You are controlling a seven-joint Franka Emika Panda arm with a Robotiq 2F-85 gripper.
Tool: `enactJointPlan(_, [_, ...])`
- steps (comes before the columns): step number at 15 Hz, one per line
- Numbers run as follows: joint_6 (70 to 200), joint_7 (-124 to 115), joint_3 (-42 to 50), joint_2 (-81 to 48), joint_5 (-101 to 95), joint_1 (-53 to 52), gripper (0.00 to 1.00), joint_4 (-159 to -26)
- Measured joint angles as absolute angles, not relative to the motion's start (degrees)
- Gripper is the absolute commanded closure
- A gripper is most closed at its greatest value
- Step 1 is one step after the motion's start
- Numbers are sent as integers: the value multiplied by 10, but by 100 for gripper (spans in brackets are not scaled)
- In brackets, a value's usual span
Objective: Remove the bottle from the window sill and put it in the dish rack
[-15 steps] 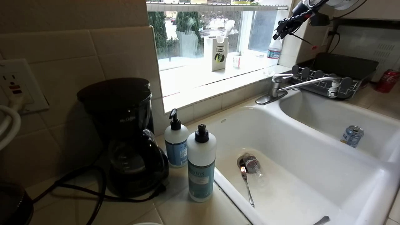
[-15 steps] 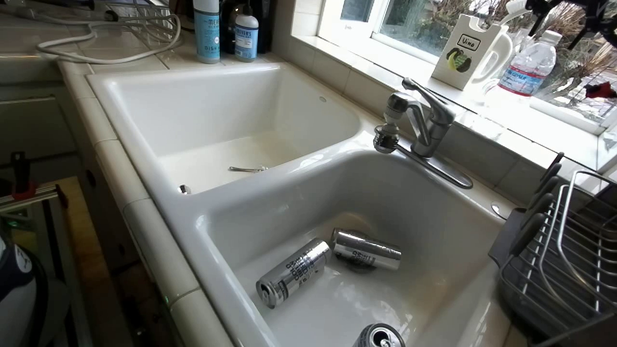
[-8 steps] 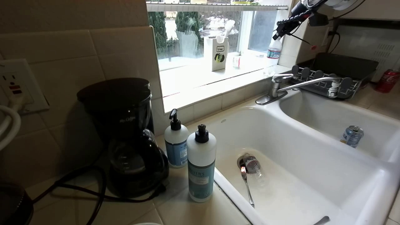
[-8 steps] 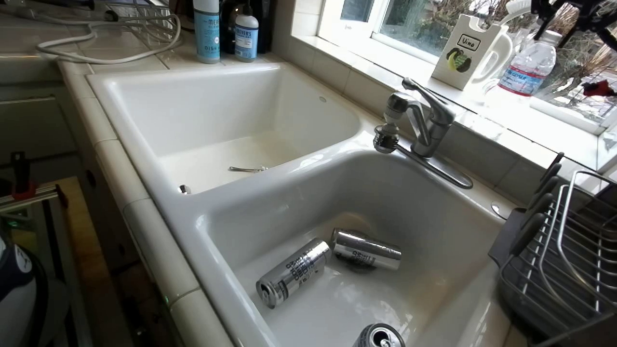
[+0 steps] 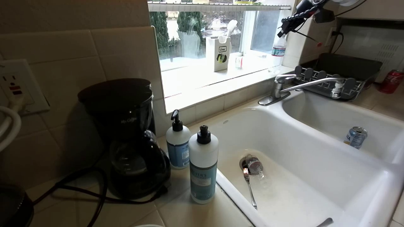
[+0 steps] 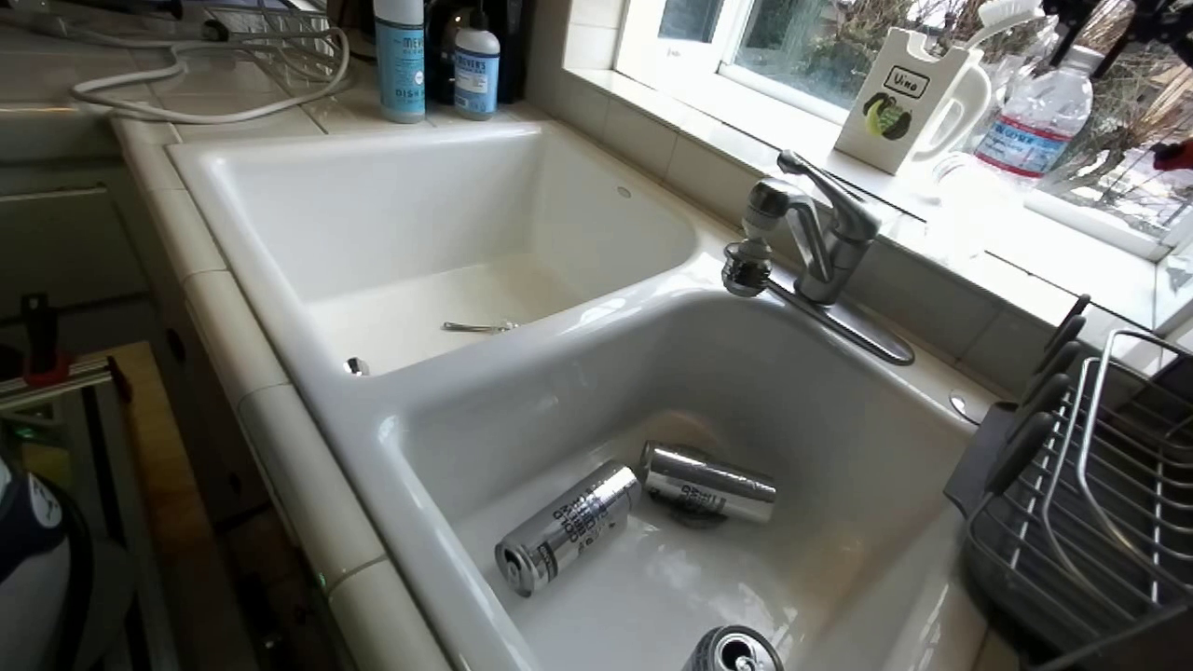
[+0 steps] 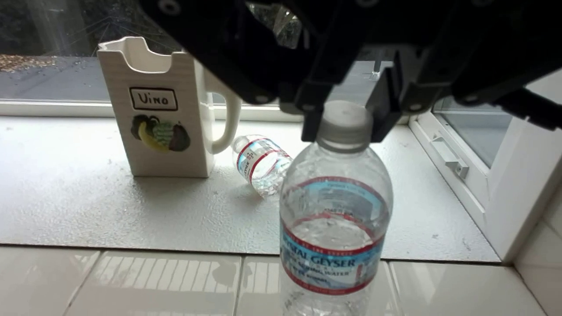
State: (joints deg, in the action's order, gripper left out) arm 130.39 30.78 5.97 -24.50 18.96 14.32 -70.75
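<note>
The clear plastic bottle (image 5: 279,51) with a blue and red label and white cap stands upright at the window sill (image 5: 195,82). It also shows in an exterior view (image 6: 1030,140) and large in the wrist view (image 7: 336,267). My gripper (image 7: 345,127) comes from above, its two fingers closed against the cap's sides. In both exterior views the gripper (image 5: 281,34) is at the bottle's top. The bottle's base is washed out by glare and cut off in the wrist view, so I cannot tell whether it touches the sill. The dark dish rack (image 6: 1002,559) is right of the faucet.
A white "Vino" pitcher (image 7: 162,118) stands on the sill. A smaller labelled bottle (image 7: 261,162) lies beside it. The faucet (image 6: 829,242) rises between sill and double sink (image 6: 373,401). Cans (image 6: 569,527) lie in the near basin. A red can (image 5: 390,81) stands by the rack.
My gripper has closed on the cap. The bottle has since moved slightly up and to the right with the gripper in both exterior views.
</note>
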Motion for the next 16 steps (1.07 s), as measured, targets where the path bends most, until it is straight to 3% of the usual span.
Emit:
enactJointPlan(10, [1289,369,79,-23,223,185,92,-912])
enactJointPlan(16, [1309,294,158,112,185,191,92,-1053])
